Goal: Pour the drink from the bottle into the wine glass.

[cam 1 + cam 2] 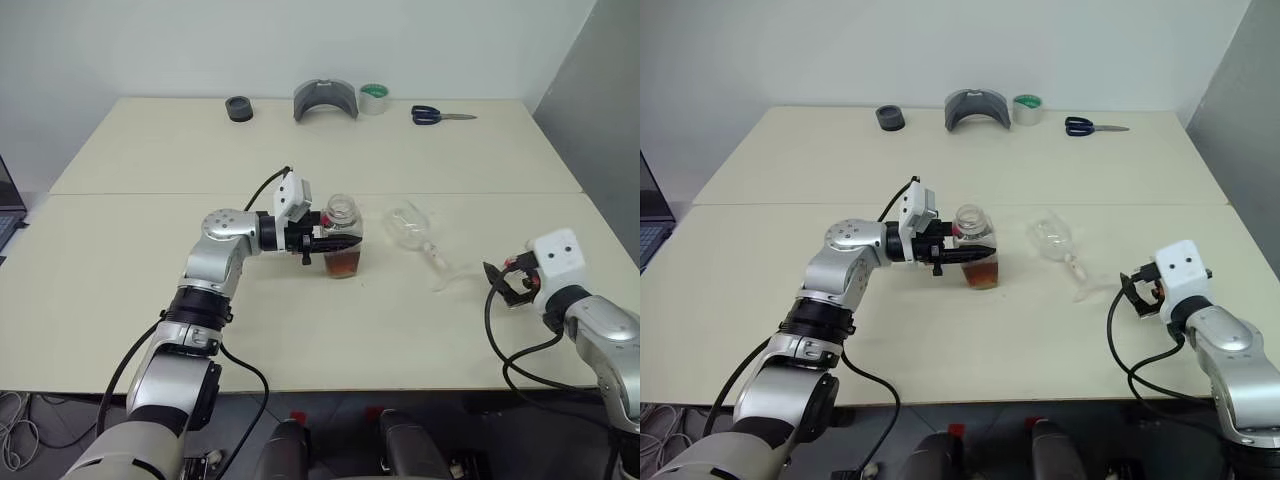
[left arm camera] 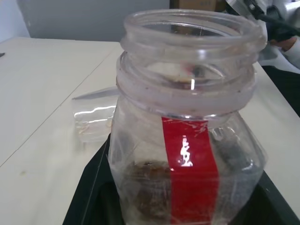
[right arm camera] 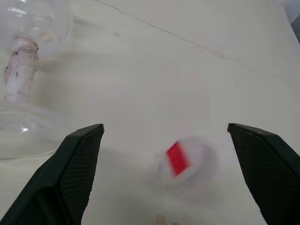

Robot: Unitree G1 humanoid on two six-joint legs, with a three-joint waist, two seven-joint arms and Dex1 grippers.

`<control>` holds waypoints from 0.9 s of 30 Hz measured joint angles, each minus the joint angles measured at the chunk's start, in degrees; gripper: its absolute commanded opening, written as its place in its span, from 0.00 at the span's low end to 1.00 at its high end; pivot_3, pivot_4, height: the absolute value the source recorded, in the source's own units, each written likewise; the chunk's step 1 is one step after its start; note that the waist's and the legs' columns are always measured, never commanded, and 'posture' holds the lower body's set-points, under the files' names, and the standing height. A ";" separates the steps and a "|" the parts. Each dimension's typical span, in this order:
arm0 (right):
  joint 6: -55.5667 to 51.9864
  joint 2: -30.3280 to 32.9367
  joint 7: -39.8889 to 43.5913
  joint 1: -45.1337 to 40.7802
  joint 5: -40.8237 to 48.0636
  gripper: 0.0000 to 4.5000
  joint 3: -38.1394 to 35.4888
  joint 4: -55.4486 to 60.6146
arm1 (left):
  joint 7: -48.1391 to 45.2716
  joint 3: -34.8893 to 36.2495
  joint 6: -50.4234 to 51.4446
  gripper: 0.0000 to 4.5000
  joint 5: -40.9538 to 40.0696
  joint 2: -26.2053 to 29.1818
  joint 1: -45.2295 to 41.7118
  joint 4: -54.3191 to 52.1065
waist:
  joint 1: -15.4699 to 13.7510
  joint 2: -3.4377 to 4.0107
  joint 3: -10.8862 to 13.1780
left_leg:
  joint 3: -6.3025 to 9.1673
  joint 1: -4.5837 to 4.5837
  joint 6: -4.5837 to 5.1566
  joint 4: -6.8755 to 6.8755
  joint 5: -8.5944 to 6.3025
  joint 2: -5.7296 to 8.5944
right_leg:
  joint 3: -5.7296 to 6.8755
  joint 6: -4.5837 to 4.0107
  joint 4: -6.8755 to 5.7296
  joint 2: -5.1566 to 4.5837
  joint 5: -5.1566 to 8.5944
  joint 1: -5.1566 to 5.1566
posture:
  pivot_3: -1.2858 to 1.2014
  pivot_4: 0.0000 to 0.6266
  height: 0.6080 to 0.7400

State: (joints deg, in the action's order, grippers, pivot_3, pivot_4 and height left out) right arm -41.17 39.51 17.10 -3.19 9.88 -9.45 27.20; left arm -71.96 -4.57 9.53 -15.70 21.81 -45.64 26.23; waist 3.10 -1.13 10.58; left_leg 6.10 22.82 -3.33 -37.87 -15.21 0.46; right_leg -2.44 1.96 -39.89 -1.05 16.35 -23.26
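Note:
The bottle (image 1: 342, 235) is held uncapped above mid-table, a red label strip (image 2: 190, 173) down its side. A little reddish-brown drink (image 1: 342, 263) sits in its bottom. My left gripper (image 1: 338, 240) reaches in level from the left and is shut on the bottle's body. To the bottle's right is the clear wine glass (image 1: 410, 225). Its bowl leans up-left of its foot (image 1: 447, 277); I cannot tell whether it lies on its side. My right gripper (image 3: 164, 129) hangs open near the table's right edge, with a small blurred red-and-white cap (image 3: 180, 159) on the table between its fingers.
Along the far edge lie a black round piece (image 1: 239, 109), a grey curved part (image 1: 325, 100), a tape roll (image 1: 374, 98) and scissors (image 1: 440, 116). A laptop corner (image 1: 5, 205) shows at the far left. A seam (image 1: 150, 194) crosses the table (image 1: 150, 300).

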 measured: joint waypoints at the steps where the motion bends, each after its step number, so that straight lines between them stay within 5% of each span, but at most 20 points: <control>1: 0.87 0.73 0.20 -0.03 -1.19 1.00 0.56 -0.28 | 0.36 0.28 0.06 0.40 0.00 0.31 0.20 0.00 | 0.00 0.00 0.00 | 0.02 0.01 0.00 0.00 0.00 0.00 | 0.01 0.00 0.00 0.00 0.00 0.00 | 0.52 0.24 1.00; 9: 3.37 -3.51 0.44 -3.41 -0.96 1.00 -1.44 -2.79 | 2.85 1.65 -0.01 0.40 0.01 1.19 0.32 0.15 | -0.06 0.00 0.00 | 0.04 0.01 0.00 -0.01 0.00 0.00 | 0.03 0.00 0.00 -0.01 0.00 0.01 | 0.52 0.24 1.00; 17: -1.35 -5.33 9.51 -9.42 14.99 1.00 -2.35 7.25 | 11.37 6.13 -1.99 0.40 0.64 3.46 0.18 4.47 | 0.12 0.00 0.00 | 0.09 0.02 0.00 -0.01 0.00 -0.02 | 0.07 -0.01 0.00 -0.01 0.00 0.01 | 0.52 0.24 1.00; 22: -8.21 -11.60 10.45 -19.16 21.66 1.00 8.33 8.46 | 17.65 9.79 -2.61 0.40 0.90 7.13 -0.75 9.40 | 0.59 0.00 0.00 | 0.13 -0.04 0.00 0.01 0.00 -0.09 | 0.10 -0.01 -0.06 0.05 0.00 -0.01 | 0.52 0.24 1.00; 27: -8.56 -17.54 8.17 -27.12 18.68 1.00 17.04 2.30 | 22.14 13.01 -4.09 0.40 1.02 9.86 -1.75 14.50 | 0.16 0.00 0.00 | 0.12 0.02 -0.01 -0.03 0.01 0.00 | 0.10 -0.01 -0.02 -0.11 -0.01 -0.03 | 0.52 0.24 1.00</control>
State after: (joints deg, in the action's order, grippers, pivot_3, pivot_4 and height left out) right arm -49.74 21.97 25.27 -30.31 28.56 7.60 29.49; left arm -49.82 8.44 5.44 -14.67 31.67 -47.38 40.73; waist 3.25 -1.14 10.58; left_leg 6.22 22.85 -3.34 -37.89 -15.21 0.46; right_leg -2.33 1.95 -39.91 -1.17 16.34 -23.29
